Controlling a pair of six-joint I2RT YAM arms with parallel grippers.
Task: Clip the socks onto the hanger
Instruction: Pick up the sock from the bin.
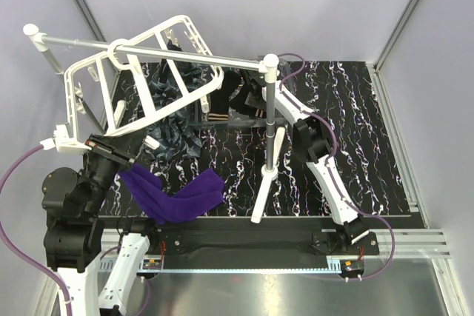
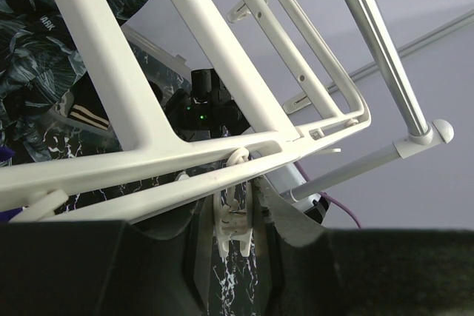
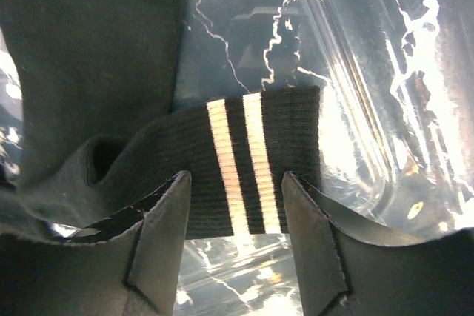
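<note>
Right wrist: striped sock (image 3: 244, 157) lies between the end effector's (image 3: 235, 183) fingers (image 3: 164, 246).

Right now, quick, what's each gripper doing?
Left gripper: closed on a hanger clip.
Right gripper: open over the striped sock cuff, not gripping.

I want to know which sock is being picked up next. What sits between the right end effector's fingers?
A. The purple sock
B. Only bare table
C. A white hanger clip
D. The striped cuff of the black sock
D: the right wrist view shows the black sock, its cuff marked by two tan stripes, lying between the open fingers of the right end effector, while the purple sock lies well away from it.
</note>
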